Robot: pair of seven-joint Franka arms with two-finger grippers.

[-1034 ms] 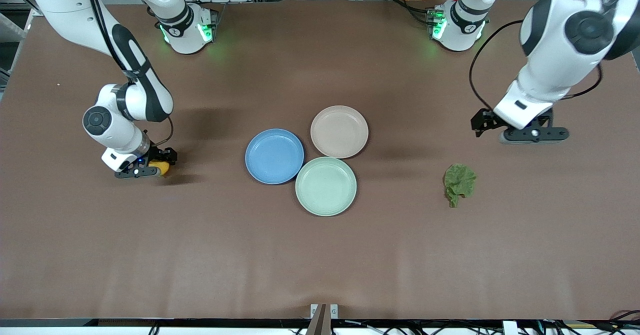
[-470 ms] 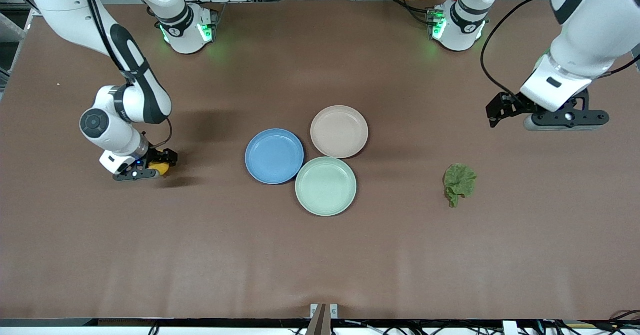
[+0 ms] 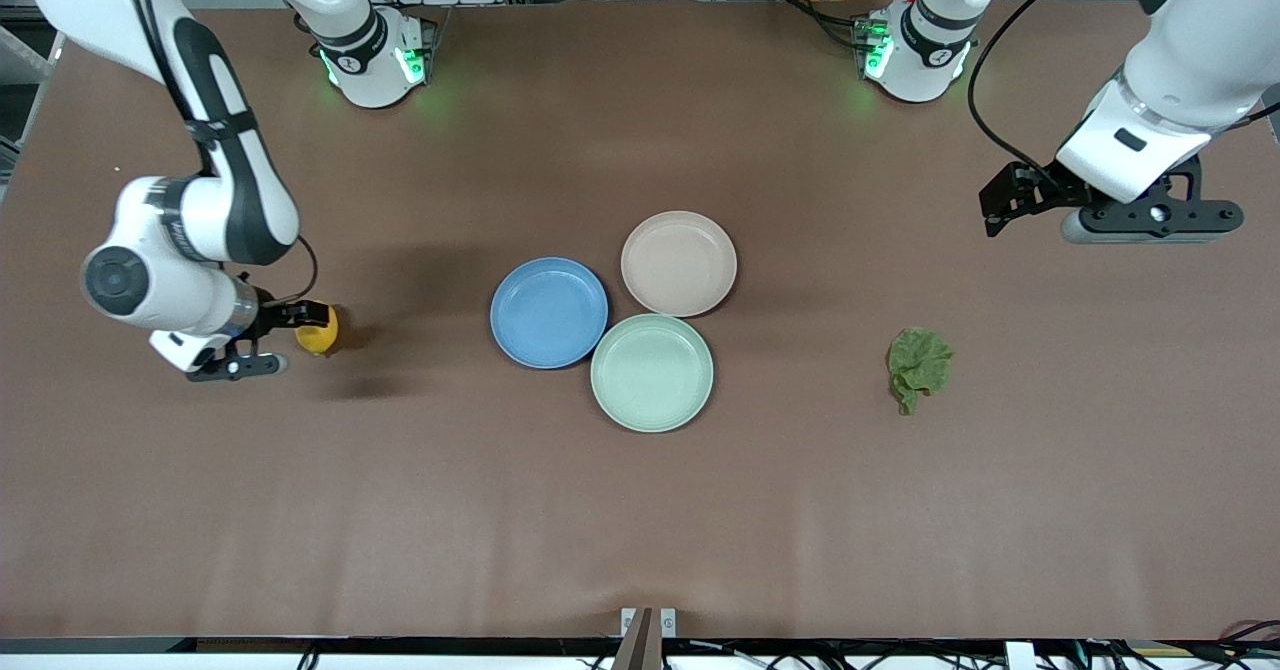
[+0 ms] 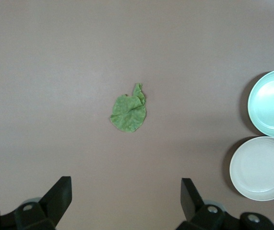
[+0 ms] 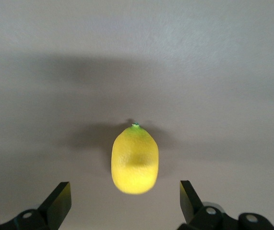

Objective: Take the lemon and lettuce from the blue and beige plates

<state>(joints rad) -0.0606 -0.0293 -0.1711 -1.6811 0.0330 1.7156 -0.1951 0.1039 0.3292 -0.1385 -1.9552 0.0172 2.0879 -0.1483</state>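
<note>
Brown table [image 3: 640, 510] carrying three empty plates, the blue plate [image 3: 549, 312] and beige plate [image 3: 679, 263] touching a mint-green plate [image 3: 652, 372] at its centre. Toward the left arm's end lies the lettuce [image 3: 919, 365], limp and best pinched at its crumpled middle, well apart from the released left gripper [image 3: 1150, 218]. The lemon [image 3: 319, 331], firm, smooth and likely to roll, rests on the table just beside the right gripper [image 3: 235, 367], jaws spread; its far flank is hidden.
</note>
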